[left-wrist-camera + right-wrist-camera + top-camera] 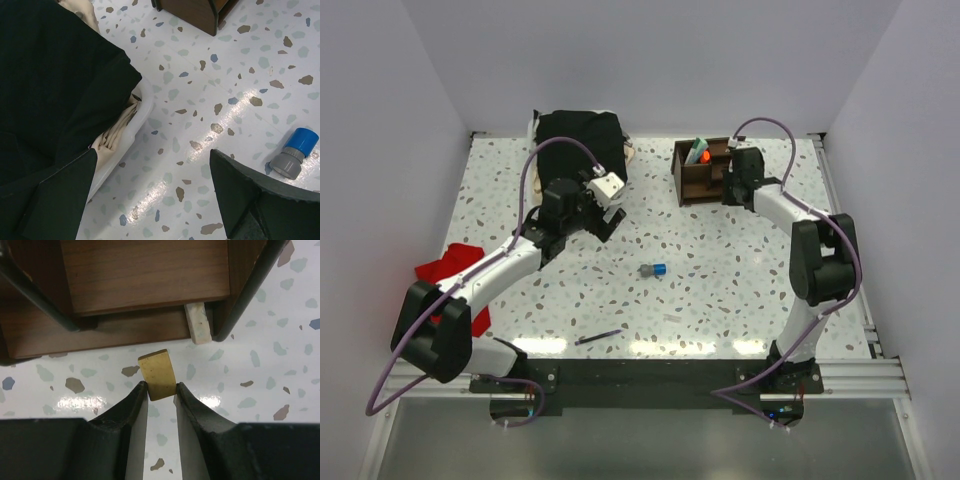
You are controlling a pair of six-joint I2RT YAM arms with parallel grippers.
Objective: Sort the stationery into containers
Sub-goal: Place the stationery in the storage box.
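**Right gripper (161,391) clamped on the eraser (156,374); left gripper (150,197) spread wide.**

Top view: my right arm reaches the brown organiser (698,185), and an orange-capped marker (698,154) stands in its far compartment. A sharpener (654,270) and a pen (598,339) lie loose on the table (740,260). Left wrist: my fingers (240,195) are apart, with the sharpener beside them. Right wrist: the eraser is held just outside the organiser's wall.

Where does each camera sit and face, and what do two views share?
Top external: high behind the bases, looking down on the speckled table; left arm and right arm show whole.
Left wrist: looks down at a black cloth and blue-grey cylindrical sharpener; open left claw shows.
Right wrist: faces the dark brown wooden organiser; right claw grips a tan rectangular eraser.
Shared: top and left wrist both show the sharpener.
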